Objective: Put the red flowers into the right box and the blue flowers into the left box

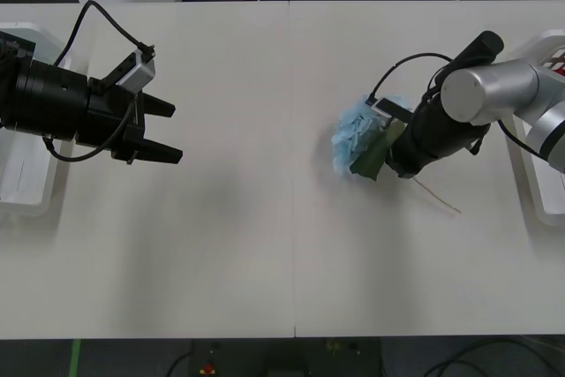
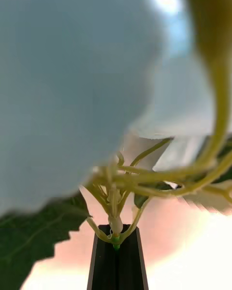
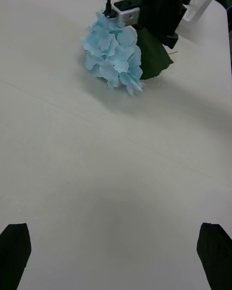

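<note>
A blue flower, a fluffy pale-blue cluster with a broad green leaf, sits low over the table right of centre. My right gripper is shut on its stem just behind the head. In the right wrist view the black fingers pinch the stem base under the blurred bloom. The thin stem trails behind on the table. My left gripper hangs open at the left, facing the flower. The left box and right box sit at the table's ends. A reddish bit shows in the right box.
The white table stretches bare between the two arms. A seam runs down its middle. Chair bases and cables lie on the dark floor beyond the far edge.
</note>
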Action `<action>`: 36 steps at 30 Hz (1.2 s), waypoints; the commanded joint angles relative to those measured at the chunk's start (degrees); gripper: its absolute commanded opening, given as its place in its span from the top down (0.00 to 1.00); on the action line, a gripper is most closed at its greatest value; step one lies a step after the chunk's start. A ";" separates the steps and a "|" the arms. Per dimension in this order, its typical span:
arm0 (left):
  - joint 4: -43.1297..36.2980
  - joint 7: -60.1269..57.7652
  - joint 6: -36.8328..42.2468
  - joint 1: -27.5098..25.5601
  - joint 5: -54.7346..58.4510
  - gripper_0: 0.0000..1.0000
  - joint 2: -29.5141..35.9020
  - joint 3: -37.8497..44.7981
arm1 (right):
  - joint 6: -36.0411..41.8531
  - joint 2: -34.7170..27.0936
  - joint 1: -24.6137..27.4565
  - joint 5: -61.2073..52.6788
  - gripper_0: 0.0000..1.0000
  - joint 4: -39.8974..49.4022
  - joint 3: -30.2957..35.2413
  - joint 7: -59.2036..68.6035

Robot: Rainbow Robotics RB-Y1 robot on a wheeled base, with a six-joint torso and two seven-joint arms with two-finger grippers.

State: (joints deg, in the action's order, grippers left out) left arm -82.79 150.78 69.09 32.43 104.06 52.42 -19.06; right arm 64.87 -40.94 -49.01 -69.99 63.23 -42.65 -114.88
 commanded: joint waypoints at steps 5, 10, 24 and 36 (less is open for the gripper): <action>-0.53 4.22 -0.45 2.29 0.70 0.00 1.89 -0.27 | -2.12 -0.37 -6.97 -20.63 1.00 1.72 5.65 6.60; -0.53 4.22 -0.45 2.29 0.70 0.00 1.89 -0.27 | -9.41 2.53 -8.29 -30.38 1.00 1.54 5.91 6.43; 0.35 4.22 -0.36 0.27 3.78 0.00 0.31 1.57 | -17.15 11.76 -12.51 -41.55 1.00 1.54 11.01 11.17; 9.67 4.22 1.31 -0.61 15.21 0.00 0.40 4.21 | -25.41 18.71 -14.79 -40.32 1.00 1.54 11.36 9.50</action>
State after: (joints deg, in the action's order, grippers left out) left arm -74.99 150.79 69.79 32.38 116.31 52.34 -16.44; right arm 40.24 -24.32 -60.35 -111.42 63.77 -32.91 -104.29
